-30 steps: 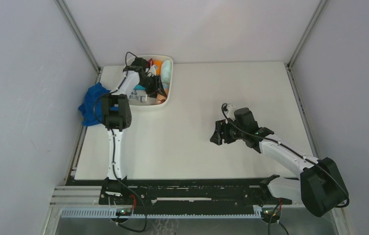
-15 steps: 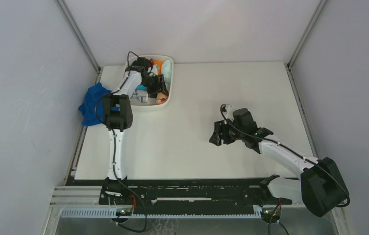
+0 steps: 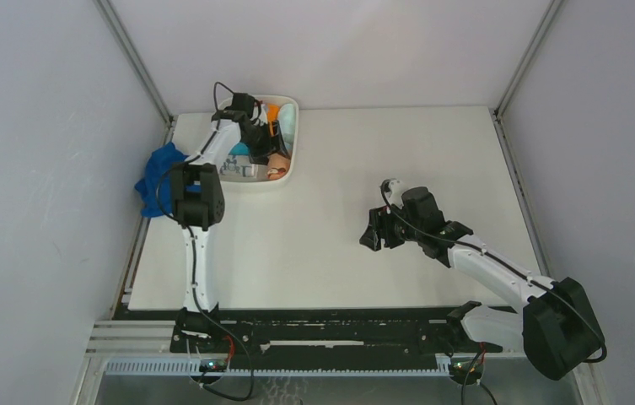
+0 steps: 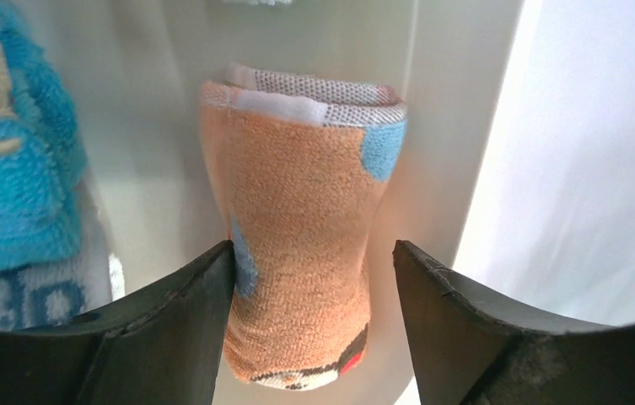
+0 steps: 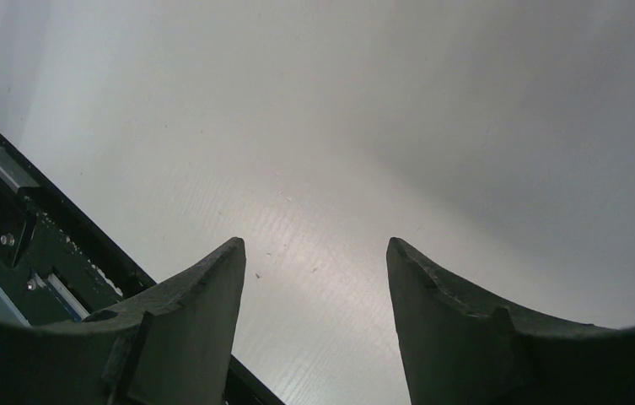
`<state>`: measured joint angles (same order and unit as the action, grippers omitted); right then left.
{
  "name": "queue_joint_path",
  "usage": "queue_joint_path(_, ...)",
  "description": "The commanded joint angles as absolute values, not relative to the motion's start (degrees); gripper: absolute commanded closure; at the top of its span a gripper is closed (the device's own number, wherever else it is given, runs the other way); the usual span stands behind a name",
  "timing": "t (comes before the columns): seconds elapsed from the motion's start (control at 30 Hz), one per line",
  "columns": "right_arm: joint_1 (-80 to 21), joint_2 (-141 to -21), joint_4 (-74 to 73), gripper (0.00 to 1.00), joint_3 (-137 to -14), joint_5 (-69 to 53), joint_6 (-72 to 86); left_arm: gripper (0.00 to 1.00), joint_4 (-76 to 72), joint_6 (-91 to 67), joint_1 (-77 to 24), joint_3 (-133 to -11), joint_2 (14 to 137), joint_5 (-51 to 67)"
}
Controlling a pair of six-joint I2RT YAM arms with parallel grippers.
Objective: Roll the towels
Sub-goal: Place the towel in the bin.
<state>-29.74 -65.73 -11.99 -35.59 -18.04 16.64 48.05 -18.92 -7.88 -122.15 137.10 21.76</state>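
The small peach-orange towel (image 4: 297, 202) with pale blue spots is a roll standing against the wall of the white basket (image 4: 457, 101). In the top view the roll (image 3: 277, 165) sits in the basket's near right corner. My left gripper (image 4: 314, 249) is open around the roll; the left finger touches it and a gap shows at the right finger. In the top view my left gripper (image 3: 260, 135) is over the basket. The royal-blue towel (image 3: 158, 179) lies bunched at the table's left edge. My right gripper (image 3: 370, 229) is open and empty over bare table, as the right wrist view (image 5: 315, 245) shows.
The basket (image 3: 293, 173) at the back left also holds a plain orange roll (image 3: 272, 112), a mint roll (image 3: 287, 125) and a light-blue printed cloth (image 4: 2, 160). White walls enclose the table. A black rail (image 3: 322, 325) runs along the near edge.
My left gripper has drawn back toward the far end of the basket, and the peach roll stays in the near right corner. The right arm has barely shifted.
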Motion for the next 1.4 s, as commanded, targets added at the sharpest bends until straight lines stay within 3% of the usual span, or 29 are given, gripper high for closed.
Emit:
queue_joint_path(0.0, -30.2, -64.2, -10.6, 0.38, -37.1, -17.2, 16.0, 0.27, 45.2, -20.5, -8.1, -119.7, 129.9, 20.7)
queue_joint_path(0.77, -30.6, -64.3, -9.8, 0.38, -36.7, -17.4, 16.1, 0.3, 43.9, -21.7, -9.0, -117.3, 136.6, 20.1)
queue_joint_path(0.97, -30.6, -64.0, -10.0, 0.38, -36.4, -17.0, 16.1, 0.38, 43.9, -21.4, -9.2, -116.9, 137.8, 19.0)
queue_joint_path(1.13, -30.6, -63.7, -10.0, 0.38, -36.3, -16.9, 16.1, 0.51, 45.1, -20.5, -9.0, -116.8, 136.2, 14.4)
queue_joint_path(1.37, -30.6, -63.3, -10.0, 0.38, -36.1, -16.7, 16.1, 0.53, 45.5, -20.0, -6.9, -114.2, 131.8, 8.4)
